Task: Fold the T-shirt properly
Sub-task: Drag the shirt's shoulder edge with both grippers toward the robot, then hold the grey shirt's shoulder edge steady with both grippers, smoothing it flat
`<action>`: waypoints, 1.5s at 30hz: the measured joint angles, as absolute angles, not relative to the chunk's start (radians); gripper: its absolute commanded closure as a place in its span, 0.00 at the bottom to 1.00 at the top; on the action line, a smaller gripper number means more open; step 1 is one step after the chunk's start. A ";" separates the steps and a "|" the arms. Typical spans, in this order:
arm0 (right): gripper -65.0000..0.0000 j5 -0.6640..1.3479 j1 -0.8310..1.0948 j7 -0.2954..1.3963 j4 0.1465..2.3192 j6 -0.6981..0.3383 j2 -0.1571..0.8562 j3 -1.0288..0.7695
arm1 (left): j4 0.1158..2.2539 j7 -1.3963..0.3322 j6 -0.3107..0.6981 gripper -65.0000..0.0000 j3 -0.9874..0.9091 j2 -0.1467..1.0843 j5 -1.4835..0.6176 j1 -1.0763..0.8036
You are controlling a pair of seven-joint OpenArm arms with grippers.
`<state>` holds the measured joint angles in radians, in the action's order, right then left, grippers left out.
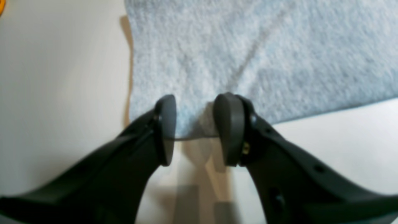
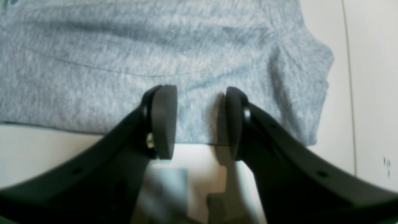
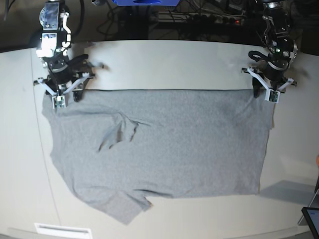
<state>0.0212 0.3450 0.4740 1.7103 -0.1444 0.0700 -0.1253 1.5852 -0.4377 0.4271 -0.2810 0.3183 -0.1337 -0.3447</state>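
Base view shows the T-shirt [image 3: 164, 149] lying spread out on the pale table [image 3: 164, 59]. It is grey and plain on the side that faces up. Its far edge runs in a straight line from one arm to the other. 1 sleeve [image 3: 117, 206] pokes out at the near edge, and a small bump of cloth sits in the middle-left part of the shirt.

The right gripper [image 3: 65, 90] is at the far corner of the shirt on the left of this view. The left gripper [image 3: 264, 90] is at the far corner on the right of this view. Both point down at the shirt's edge.

In the left wrist view, the left gripper [image 1: 195, 129] has its 2 dark pads [image 1: 166, 129] set apart, with a gap between them. The edge of the grey T-shirt [image 1: 264, 56] sits right in that gap. The cloth lies flat on the table [image 1: 59, 93], and the pads do not pinch it.

In the right wrist view, the right gripper [image 2: 199, 121] looks the same. Its 2 pads [image 2: 164, 121] are apart, and the shirt's edge [image 2: 192, 141] lies between them. The T-shirt [image 2: 124, 62] fills the top of this view, and its corner ends just to the right of the gripper.
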 measured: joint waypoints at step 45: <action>0.61 0.015 0.406 0.607 1.873 -0.147 0.035 -0.205 | 1.798 -0.706 0.431 0.63 -0.393 0.194 -0.131 -0.183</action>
<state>0.0147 0.4065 0.6067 1.8732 -0.1474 0.0353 -0.2054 1.7977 -0.7059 0.4313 -0.3927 0.1940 -0.1314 -0.1825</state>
